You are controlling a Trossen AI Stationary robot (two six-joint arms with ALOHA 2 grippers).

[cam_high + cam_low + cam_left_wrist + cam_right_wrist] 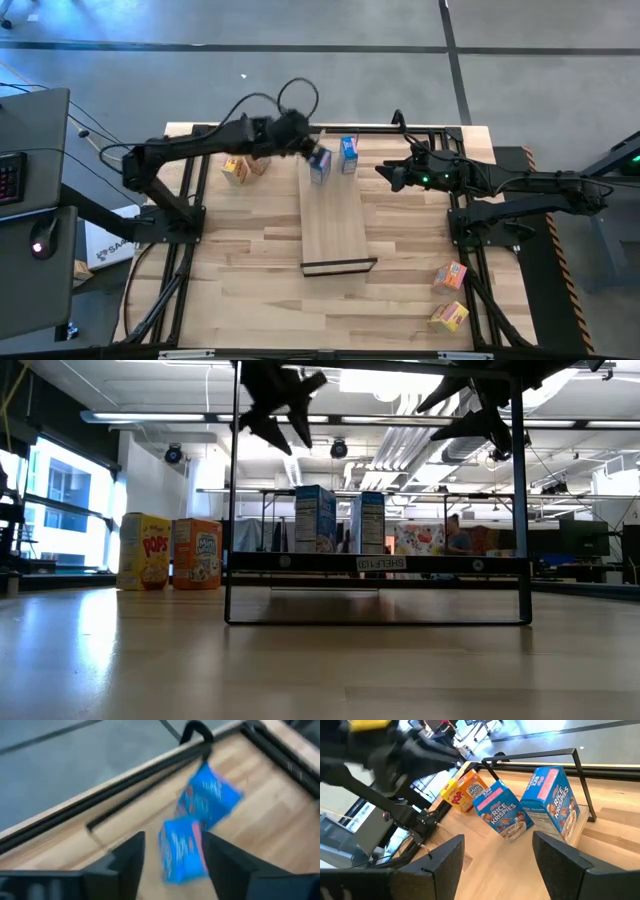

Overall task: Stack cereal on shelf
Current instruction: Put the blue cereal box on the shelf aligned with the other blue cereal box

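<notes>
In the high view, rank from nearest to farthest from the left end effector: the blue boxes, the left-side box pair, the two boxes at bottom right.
From the left end effector:
1. Blue boxes on the shelf's far end, just beside it.
2. Yellow and orange pair, to its left.
3. Bottom-right boxes, by the table's near right corner.

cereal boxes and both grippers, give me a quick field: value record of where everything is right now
shelf: long pale board mid-table
blue boxes: two, standing on the shelf's far end, one by the left gripper, one beside it
left-side boxes: yellow and orange on the tabletop, off the shelf
right-side boxes: orange-pink and yellow at the near right corner
left gripper: open, above the nearer blue box
right gripper: open, right of the shelf, holding nothing
</notes>
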